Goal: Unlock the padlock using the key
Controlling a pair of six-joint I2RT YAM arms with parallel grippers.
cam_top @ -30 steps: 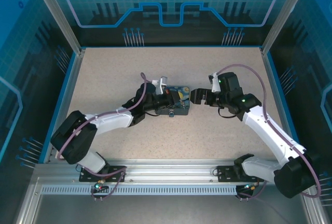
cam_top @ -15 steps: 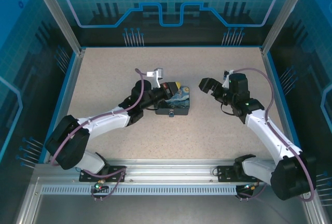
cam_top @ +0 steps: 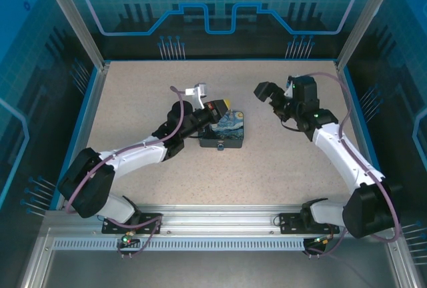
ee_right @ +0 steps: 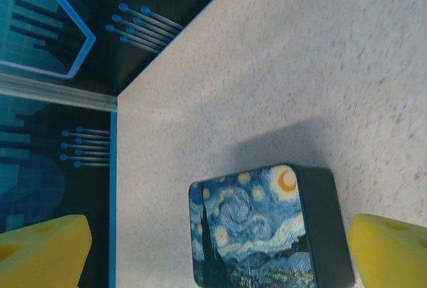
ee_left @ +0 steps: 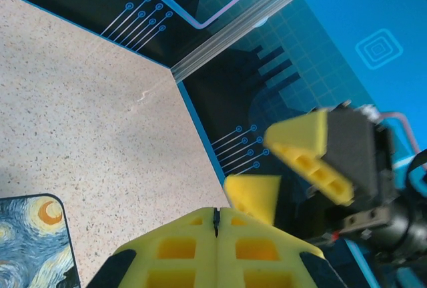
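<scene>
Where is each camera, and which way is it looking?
Top: high behind the arms, looking down on the table, both arms, the left tool, right tool and padlock.
Left wrist: on the left arm, looking past its own shut yellow fingers toward the open right tool.
Right wrist: on the right arm, looking down between its own spread fingers at the box.
Shared: all three see the box.

Left claw (ee_left: 216, 225) closed, right claw (cam_top: 267, 96) wide.
</scene>
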